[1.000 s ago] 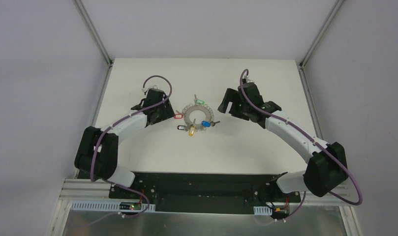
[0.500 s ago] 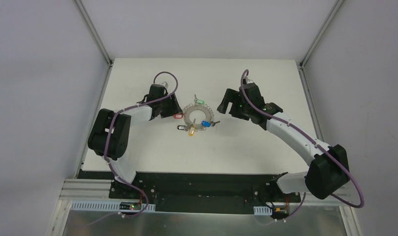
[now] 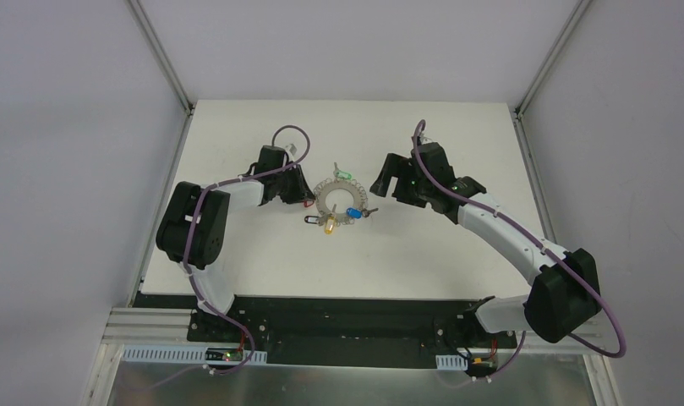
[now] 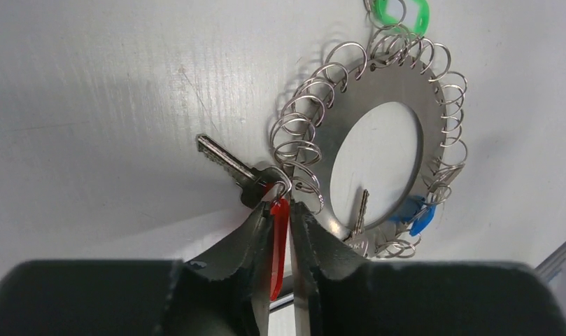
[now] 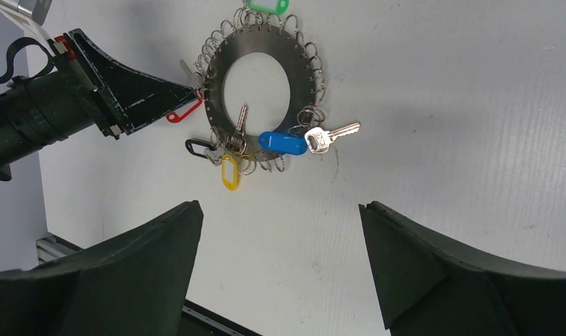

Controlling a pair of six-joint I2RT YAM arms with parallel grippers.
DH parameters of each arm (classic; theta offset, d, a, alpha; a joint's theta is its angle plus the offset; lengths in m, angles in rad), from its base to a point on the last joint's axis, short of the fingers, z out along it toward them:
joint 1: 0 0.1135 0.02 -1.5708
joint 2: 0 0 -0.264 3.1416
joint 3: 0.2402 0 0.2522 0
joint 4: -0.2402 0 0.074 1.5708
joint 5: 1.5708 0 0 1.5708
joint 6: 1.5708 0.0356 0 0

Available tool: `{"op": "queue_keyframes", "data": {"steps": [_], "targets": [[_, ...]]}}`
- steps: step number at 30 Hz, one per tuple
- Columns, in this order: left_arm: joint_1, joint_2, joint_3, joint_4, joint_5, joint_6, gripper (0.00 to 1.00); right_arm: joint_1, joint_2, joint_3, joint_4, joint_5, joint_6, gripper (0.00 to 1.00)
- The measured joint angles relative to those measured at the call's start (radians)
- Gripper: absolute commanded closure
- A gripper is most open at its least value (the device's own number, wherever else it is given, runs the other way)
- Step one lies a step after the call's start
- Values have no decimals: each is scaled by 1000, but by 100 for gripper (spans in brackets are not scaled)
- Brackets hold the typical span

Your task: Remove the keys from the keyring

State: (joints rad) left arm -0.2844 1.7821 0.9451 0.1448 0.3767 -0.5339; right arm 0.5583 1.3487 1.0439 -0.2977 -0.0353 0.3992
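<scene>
While one keyring [image 4: 399, 82] with five tagged keys [image 5: 329, 136] lies on the surface [image 3: 262, 245], the left tool [image 4: 283, 204] clamps the red tag [image 4: 278, 241] at 9 o'clock; the right tool [image 5: 280, 206], jaws apart, hovers at 3 o'clock.

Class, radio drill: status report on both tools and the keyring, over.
Left tool pinching red tag. Right tool open, off the keyring. Keys on it. Nothing in the way.

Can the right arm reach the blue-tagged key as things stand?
Probably yes: the open right gripper faces the blue-tagged key on its side of the keyring, nothing between them; the left gripper pinches the red tag on the opposite side.
</scene>
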Motion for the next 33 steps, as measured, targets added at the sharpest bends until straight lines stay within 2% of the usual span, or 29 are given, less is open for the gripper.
{"op": "queue_keyframes", "data": {"steps": [1,10,19,23,33], "targets": [[0,0,-1,-1,3,0,100,0,0,0,0,-3,0,7],[0,-14,-2,-42,-4,13,100,0,-2,-6,5,-29,-3,8],[-73,-162,38,-210,-11,23,100,0,-83,-94,41,-82,-55,7],[-112,-193,106,-323,20,31,100,0,-162,-153,86,-95,-82,16],[-155,-246,390,-670,148,131,100,0,-312,-378,326,-227,-130,18]]}}
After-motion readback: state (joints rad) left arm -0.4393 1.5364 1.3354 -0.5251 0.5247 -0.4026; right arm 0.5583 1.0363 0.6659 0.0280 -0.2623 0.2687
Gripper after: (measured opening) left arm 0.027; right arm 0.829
